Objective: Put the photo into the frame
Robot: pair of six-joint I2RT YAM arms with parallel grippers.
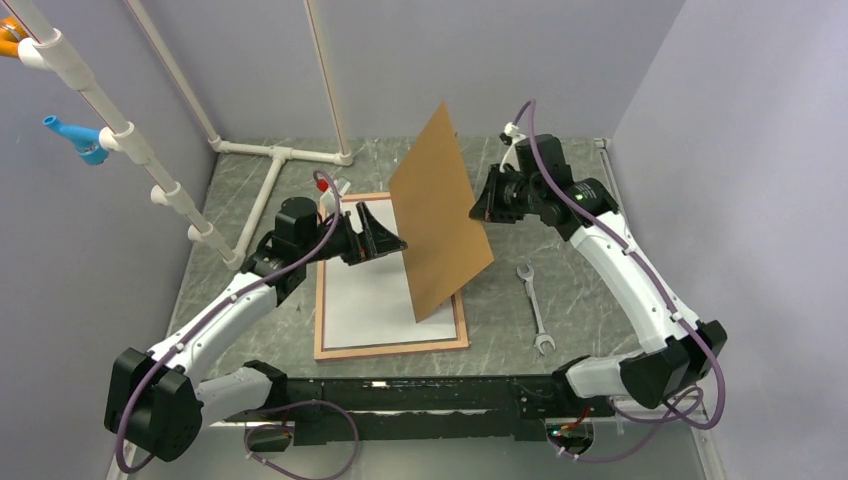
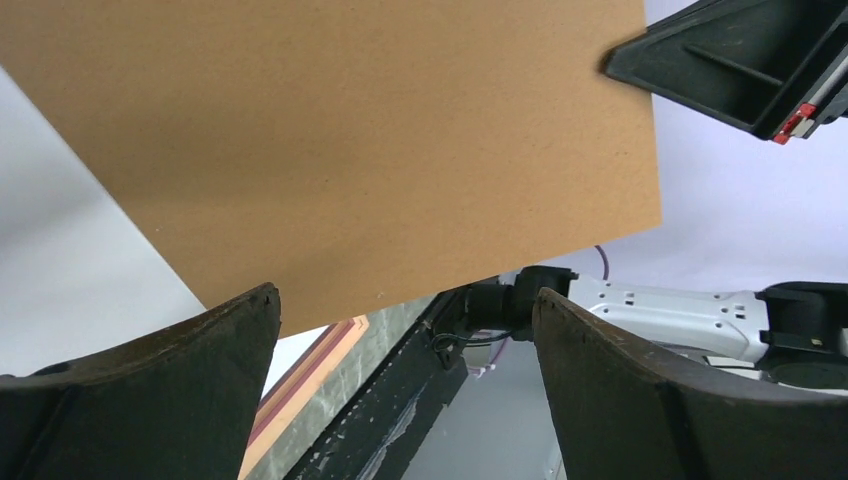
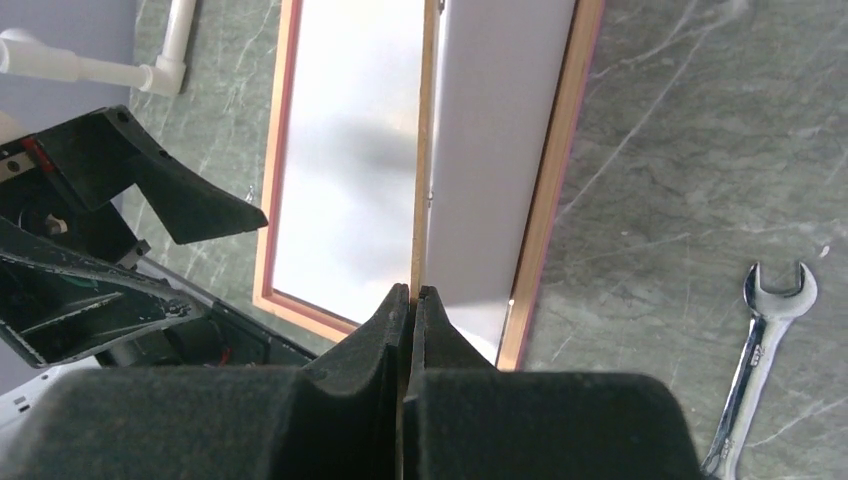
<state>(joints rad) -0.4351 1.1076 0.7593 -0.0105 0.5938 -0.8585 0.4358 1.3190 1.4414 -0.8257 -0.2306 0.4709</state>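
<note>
The frame (image 1: 390, 347) lies flat on the table, its pinkish wood edge also in the right wrist view (image 3: 555, 180) and a corner in the left wrist view (image 2: 300, 385). A plain white sheet (image 1: 365, 300) fills it, seemingly the photo with its back up; no print shows. A brown backing board (image 1: 440, 220) stands tilted on its lower edge over the frame's right half. My right gripper (image 1: 482, 205) is shut on the board's upper right edge (image 3: 420, 150), fingertips pinching it (image 3: 412, 290). My left gripper (image 1: 380, 232) stands open left of the board (image 2: 350, 150), jaws wide (image 2: 405, 295), holding nothing.
A steel wrench (image 1: 534, 305) lies on the table right of the frame (image 3: 765, 350). White pipes (image 1: 280, 155) run along the back left, and a slanted pipe with a blue fitting (image 1: 75, 135) crosses the left side. Grey walls enclose the table.
</note>
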